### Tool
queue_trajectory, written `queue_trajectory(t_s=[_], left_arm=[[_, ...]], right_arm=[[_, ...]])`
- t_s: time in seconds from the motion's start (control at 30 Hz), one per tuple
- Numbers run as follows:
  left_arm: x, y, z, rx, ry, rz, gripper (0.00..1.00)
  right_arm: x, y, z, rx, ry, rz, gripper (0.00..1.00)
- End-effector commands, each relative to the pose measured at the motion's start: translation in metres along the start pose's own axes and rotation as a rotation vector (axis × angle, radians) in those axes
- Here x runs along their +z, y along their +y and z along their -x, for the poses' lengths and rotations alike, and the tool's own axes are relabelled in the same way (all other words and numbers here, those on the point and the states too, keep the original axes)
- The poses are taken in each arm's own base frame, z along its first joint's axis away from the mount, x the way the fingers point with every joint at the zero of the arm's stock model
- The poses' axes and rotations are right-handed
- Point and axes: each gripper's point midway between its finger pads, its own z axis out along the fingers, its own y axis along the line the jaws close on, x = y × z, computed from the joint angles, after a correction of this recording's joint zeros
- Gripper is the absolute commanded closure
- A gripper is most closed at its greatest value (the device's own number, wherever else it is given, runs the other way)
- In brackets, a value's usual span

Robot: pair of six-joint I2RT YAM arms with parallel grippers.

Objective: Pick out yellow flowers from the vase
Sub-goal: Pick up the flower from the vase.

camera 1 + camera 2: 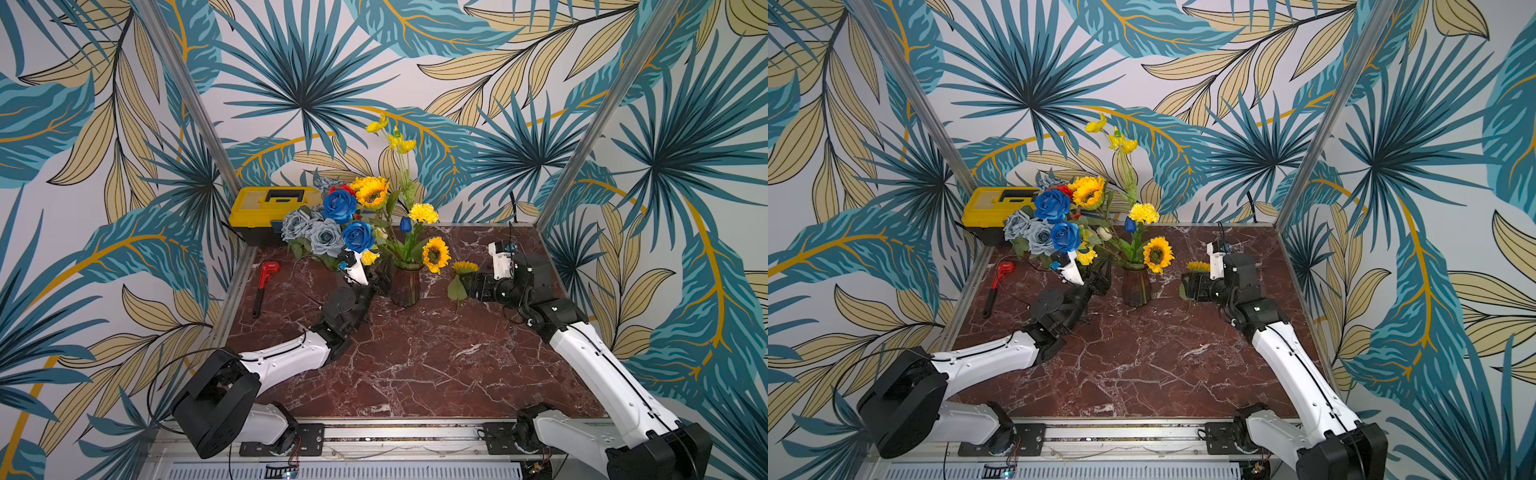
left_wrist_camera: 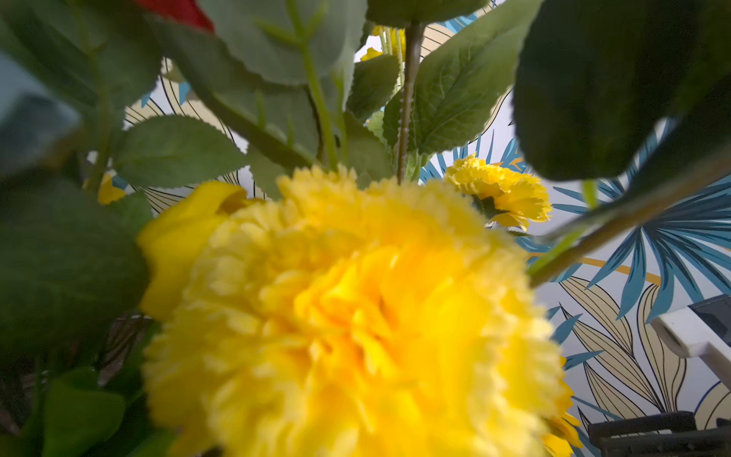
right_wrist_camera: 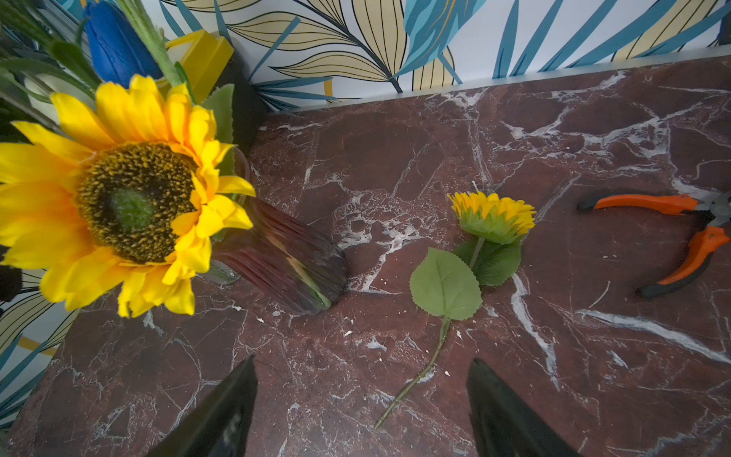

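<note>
Yellow flowers (image 1: 436,254) stand in the vase (image 1: 405,289), one sunflower (image 3: 492,215) beside it; right jaws open, left jaws unclear.

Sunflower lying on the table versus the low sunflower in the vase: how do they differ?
The loose sunflower lies flat on the table, outside the vase; the standing sunflower rises from the vase. In the right wrist view, the loose sunflower shows its green back and whole stem; the standing sunflower shows its dark centre, its stem hidden. Both have yellow petals.
</note>
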Motion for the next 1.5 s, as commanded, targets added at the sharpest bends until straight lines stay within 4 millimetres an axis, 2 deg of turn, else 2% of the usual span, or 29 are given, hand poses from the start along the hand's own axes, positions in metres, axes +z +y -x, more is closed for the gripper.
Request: queue_trajectory(t_s=[0.0,0.17,0.3,0.67,0.87,1.07,1.47], left_arm=[[0.009,-0.003,0.009,0.002,-0.029,0.003,0.47],[0.01,-0.005,0.015,-0.005,-0.044,0.005,0.71],[0.007,-0.008,0.021,0.005,-0.054,-0.008,0.79],[-0.018,-0.007,0.034,-0.016,-0.076,-0.029,0.87],[-0.037,-0.014,0.045,-0.022,-0.1,-0.061,0.88],[-0.06,-0.024,0.073,-0.015,-0.167,-0.097,0.89],[-0.102,-0.032,0.113,0.012,-0.239,-0.164,0.91]], right_arm=[[-0.001,0.004,0.002,-0.007,-0.008,0.018,0.17],[0.0,0.003,-0.001,-0.008,0.001,0.015,0.17],[0.0,0.003,-0.001,-0.007,0.003,0.013,0.16],[0.002,0.003,-0.001,0.0,0.001,0.018,0.16],[0.001,0.004,-0.001,0.002,-0.001,0.021,0.16],[0.001,0.004,-0.002,0.005,0.003,0.022,0.16],[-0.006,0.006,0.002,-0.003,-0.016,0.024,0.15]])
